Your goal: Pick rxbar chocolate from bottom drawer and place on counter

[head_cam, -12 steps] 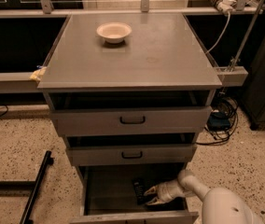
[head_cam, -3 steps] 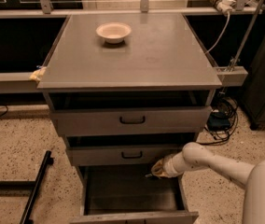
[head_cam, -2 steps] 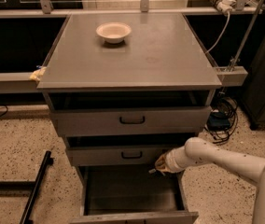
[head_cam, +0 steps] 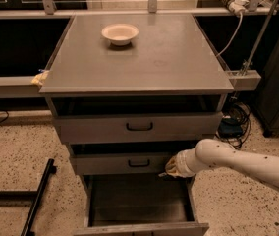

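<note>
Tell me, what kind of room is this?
Probably a lab or workshop: a grey metal drawer cabinet on speckled floor, loose cables behind, one bowl on the counter. The robot's claw hangs above the open bottom drawer, by the front of the middle drawer.

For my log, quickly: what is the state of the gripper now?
Gripper: closed; it is above the open bottom drawer, at the right end of the middle drawer.
</note>
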Controlling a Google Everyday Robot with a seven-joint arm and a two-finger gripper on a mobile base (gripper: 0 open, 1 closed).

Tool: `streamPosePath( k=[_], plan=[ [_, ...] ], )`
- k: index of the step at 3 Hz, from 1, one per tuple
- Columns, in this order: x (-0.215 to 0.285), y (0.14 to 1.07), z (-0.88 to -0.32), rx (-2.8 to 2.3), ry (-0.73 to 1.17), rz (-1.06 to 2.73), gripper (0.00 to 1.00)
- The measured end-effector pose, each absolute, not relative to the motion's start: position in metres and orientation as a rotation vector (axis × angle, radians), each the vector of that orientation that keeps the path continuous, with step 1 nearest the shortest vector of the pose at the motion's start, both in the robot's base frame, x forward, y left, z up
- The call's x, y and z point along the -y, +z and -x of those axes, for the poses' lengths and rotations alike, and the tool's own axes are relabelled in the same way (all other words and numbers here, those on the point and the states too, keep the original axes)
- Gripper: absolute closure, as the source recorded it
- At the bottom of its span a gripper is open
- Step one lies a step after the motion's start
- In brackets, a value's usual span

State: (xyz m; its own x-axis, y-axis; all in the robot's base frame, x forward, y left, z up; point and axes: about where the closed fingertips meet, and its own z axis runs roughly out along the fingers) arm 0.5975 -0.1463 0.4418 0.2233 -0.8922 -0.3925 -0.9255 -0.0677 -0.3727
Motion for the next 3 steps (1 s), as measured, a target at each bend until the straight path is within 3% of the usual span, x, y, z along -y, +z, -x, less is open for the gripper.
streamPosePath(
  k=[3],
  plan=[
    [0.133, 0.601, -0.551, -1.661, -0.071, 1.953, 1.00]
  ],
)
